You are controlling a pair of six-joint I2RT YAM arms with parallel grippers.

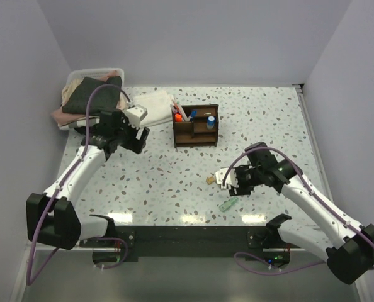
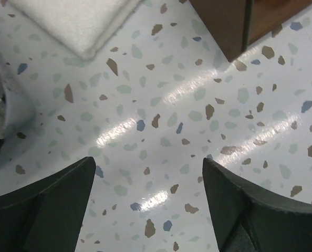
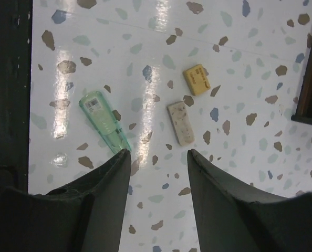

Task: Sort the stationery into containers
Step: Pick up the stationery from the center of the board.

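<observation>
The dark brown wooden organiser (image 1: 195, 126) stands at the table's back middle with pens, an orange highlighter and a blue-capped marker in it. Its corner shows in the left wrist view (image 2: 235, 26). A green translucent piece (image 3: 104, 123), a white speckled eraser (image 3: 180, 123) and a tan eraser (image 3: 196, 80) lie on the table. In the top view the green piece (image 1: 228, 204) and the tan eraser (image 1: 210, 180) lie near my right gripper (image 1: 225, 180). My right gripper (image 3: 158, 153) is open and empty, above the table just short of the white eraser. My left gripper (image 2: 148, 163) is open and empty, left of the organiser.
A white bin (image 1: 92, 94) of folded cloths stands at the back left. A folded white cloth (image 1: 154, 100) lies beside it, and shows in the left wrist view (image 2: 77, 21). A black strip (image 1: 187, 229) runs along the table's near edge.
</observation>
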